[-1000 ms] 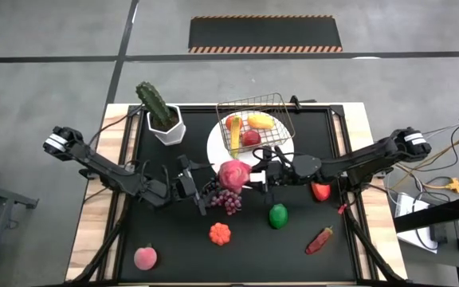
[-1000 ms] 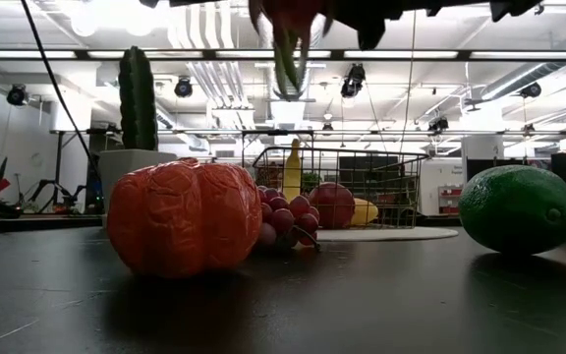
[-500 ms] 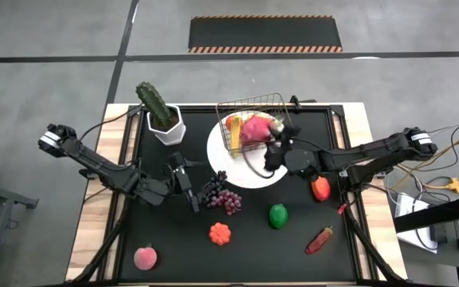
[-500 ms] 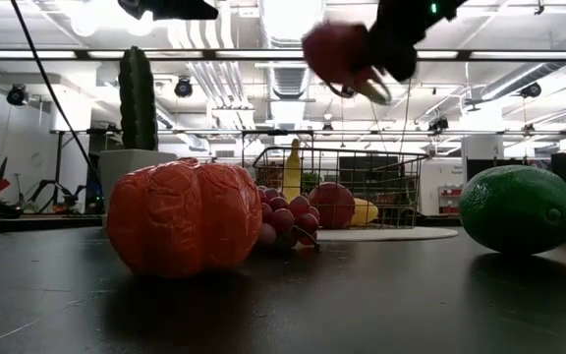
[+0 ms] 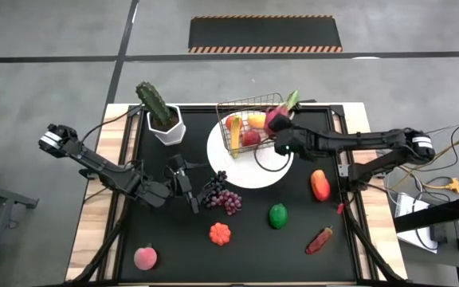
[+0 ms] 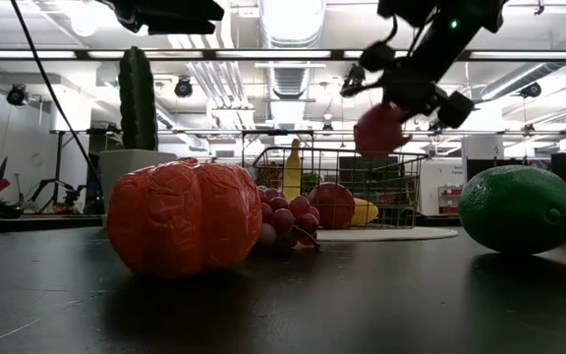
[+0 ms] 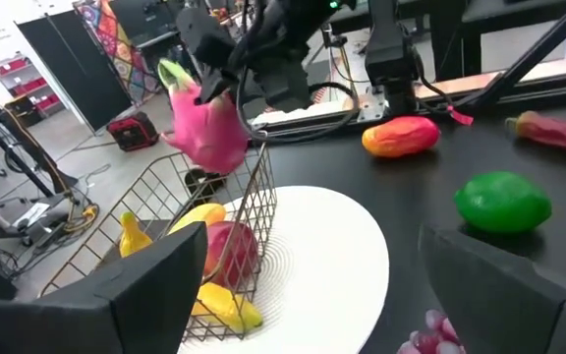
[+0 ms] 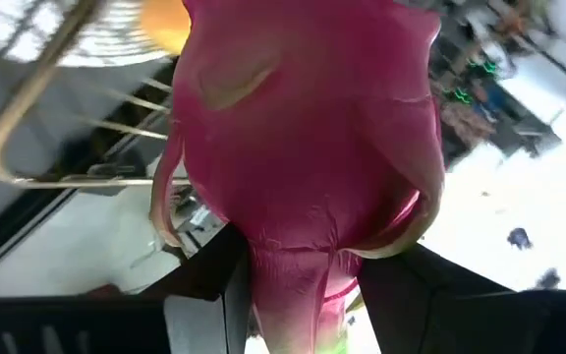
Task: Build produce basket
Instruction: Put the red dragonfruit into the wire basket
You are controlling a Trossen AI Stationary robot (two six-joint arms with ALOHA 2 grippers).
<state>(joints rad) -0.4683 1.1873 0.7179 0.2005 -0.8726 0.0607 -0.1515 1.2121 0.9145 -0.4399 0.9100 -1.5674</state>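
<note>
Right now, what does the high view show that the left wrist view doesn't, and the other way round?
Only the high view shows the cactus pot, the peach, the orange pumpkin and both whole arms. Only the left wrist view shows the room beyond the table and the left gripper, open, from close up. Both show the basket on the white plate, the right gripper holding the pink dragon fruit at the basket's rim, the green fruit and the mango.

Two dark jointed arms (image 5: 102, 166), white-banded shoulder ends, black cables alongside; blocky dark gripper (image 7: 293, 295) fingers.
</note>
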